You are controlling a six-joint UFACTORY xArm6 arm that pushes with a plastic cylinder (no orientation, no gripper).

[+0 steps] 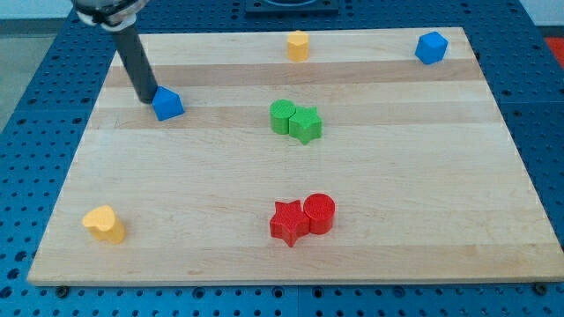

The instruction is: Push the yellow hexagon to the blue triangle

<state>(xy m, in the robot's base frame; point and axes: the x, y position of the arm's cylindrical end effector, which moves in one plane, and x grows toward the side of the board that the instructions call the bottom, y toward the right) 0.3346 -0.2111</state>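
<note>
Down front at the view's bottom left sits a yellow block point(104, 224), rounded, its shape hard to call, well below my tip point(145, 98). Along the same near edge, far to the view's right of the tip, a red star point(288, 222) touches a red cylinder point(319, 213).

Now the action. My tip is at the upper left of the bench point(441, 264), right against the view's left side of the blue triangle point(167, 104), touching it or a hair off, I can't split that. The rod has nothing that opens or closes. It's a bare end, carrying nothing.

And the yellow hexagon point(298, 44)? It's way off to the view's right of the tip and a little higher, near the top edge, all alone. So by my read the push hasn't started, and the tip is parked at the destination, not the cargo.

Next call: back off the triangle without nudging it, swing along the top and come in on the hexagon's right side. Then drive it toward the view's left and slightly down.

The green cylinder point(283, 115) and green star point(306, 124), touching each other, sit right of the tip and below that line, so they should stay clear. A blue block point(431, 47) in the far top-right corner is no factor.
</note>
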